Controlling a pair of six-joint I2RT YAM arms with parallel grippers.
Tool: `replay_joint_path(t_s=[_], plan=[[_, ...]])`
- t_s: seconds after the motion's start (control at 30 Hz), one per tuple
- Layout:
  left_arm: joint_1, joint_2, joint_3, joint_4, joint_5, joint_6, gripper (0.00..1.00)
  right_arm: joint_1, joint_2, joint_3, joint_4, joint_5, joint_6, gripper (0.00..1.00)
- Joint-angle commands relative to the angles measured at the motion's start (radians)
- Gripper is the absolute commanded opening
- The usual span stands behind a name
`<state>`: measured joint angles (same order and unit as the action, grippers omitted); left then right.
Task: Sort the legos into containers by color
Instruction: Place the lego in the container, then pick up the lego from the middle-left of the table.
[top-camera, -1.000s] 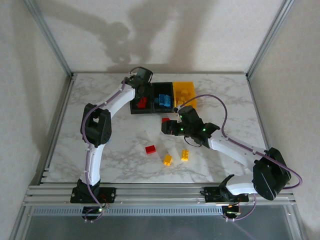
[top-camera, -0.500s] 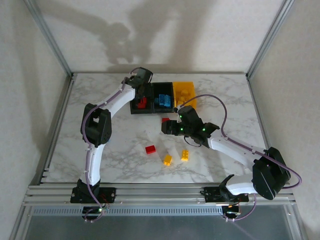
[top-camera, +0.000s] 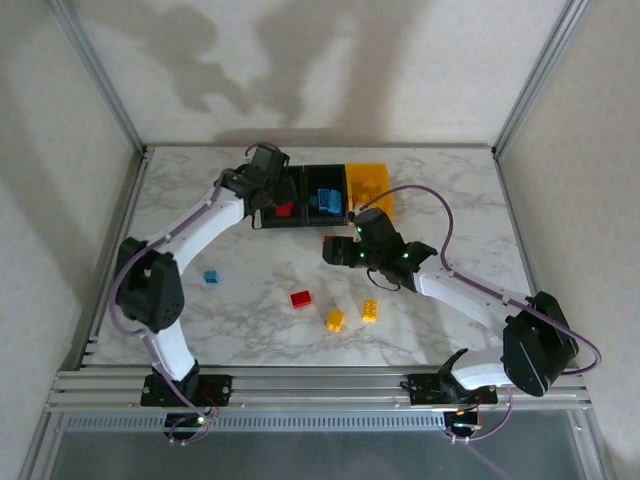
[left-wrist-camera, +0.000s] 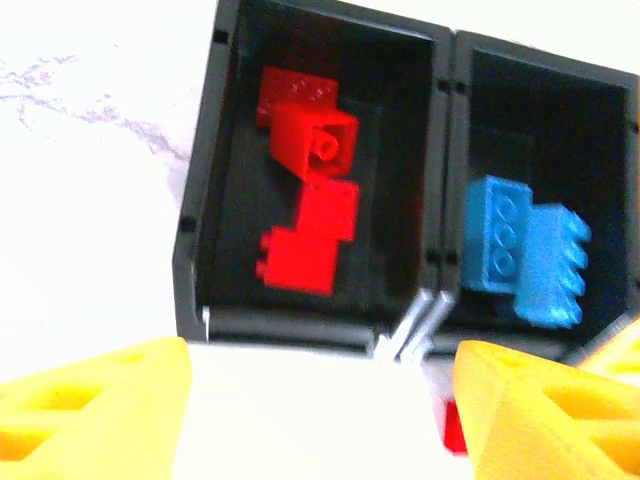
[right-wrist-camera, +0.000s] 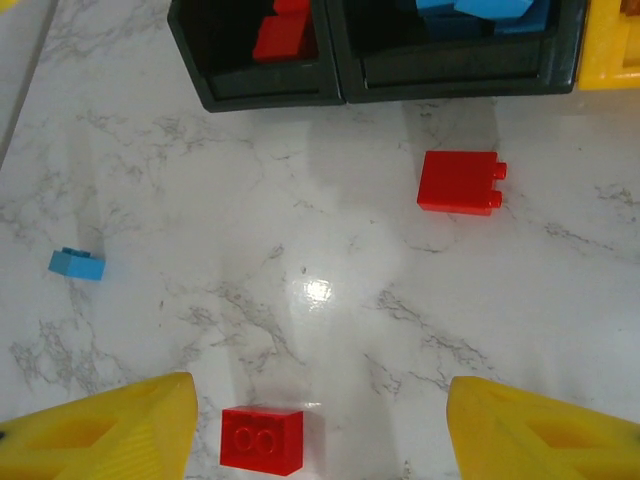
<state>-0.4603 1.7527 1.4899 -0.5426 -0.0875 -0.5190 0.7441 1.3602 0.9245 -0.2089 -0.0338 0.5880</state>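
I am looking into a robot test cell in a lab. A white marble-patterned table (top-camera: 250, 340) is boxed in by plain pale panels (top-camera: 400, 60) set in bare aluminium struts (top-camera: 100, 75). A slotted aluminium rail (top-camera: 320, 385) runs along the near edge, and my left arm (top-camera: 190, 230) and right arm (top-camera: 470, 295) are bolted to it, with purple cables (top-camera: 440, 215) looped along them. Toy legos (top-camera: 301, 298) and small joined containers (left-wrist-camera: 447, 150) serve as practice props on the tabletop.
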Motion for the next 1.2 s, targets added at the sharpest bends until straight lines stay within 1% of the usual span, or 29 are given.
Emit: replay_joint_path(t_s=[0.0,0.13,0.17,0.2,0.23,0.33,0.47,0.6,0.73,0.87,0.97,1.17], plan=[[-0.05,-0.092,-0.143,0.008,0.05,0.001,0.71,-0.002,-0.012,0.031,-0.029,0.032,-0.009,0.67],[-0.112,-0.231,-0.317,0.037,0.054,-0.072,0.75,-0.044,-0.036,0.031,-0.077,0.072,0.001,0.68],[-0.133,-0.262,-0.36,0.046,0.06,-0.107,0.77,-0.045,-0.048,0.021,-0.082,0.075,0.005,0.72],[-0.153,-0.286,-0.394,0.058,0.069,-0.141,0.77,-0.081,-0.061,0.011,-0.086,0.076,0.01,0.73],[-0.179,-0.307,-0.441,0.071,0.077,-0.182,0.78,-0.096,-0.072,0.0,-0.09,0.074,0.012,0.73],[-0.255,-0.333,-0.525,0.094,0.079,-0.256,0.82,-0.121,-0.108,-0.028,-0.094,0.081,0.014,0.74],[-0.311,-0.298,-0.52,0.063,0.045,-0.299,0.86,-0.143,-0.171,-0.104,-0.046,0.065,0.036,0.75],[-0.378,-0.213,-0.499,0.058,0.041,-0.361,0.88,-0.156,-0.217,-0.159,-0.032,0.065,0.035,0.75],[-0.435,-0.121,-0.473,0.029,-0.014,-0.417,0.91,-0.169,-0.275,-0.223,-0.009,0.059,0.044,0.76],[-0.466,-0.064,-0.457,0.016,-0.052,-0.459,0.89,-0.176,-0.306,-0.259,0.006,0.045,0.049,0.76],[-0.475,-0.032,-0.447,0.012,-0.066,-0.467,0.87,-0.176,-0.317,-0.272,0.006,0.048,0.05,0.76],[-0.477,0.031,-0.406,-0.007,-0.094,-0.444,0.82,-0.178,-0.334,-0.281,0.001,0.06,0.058,0.76]])
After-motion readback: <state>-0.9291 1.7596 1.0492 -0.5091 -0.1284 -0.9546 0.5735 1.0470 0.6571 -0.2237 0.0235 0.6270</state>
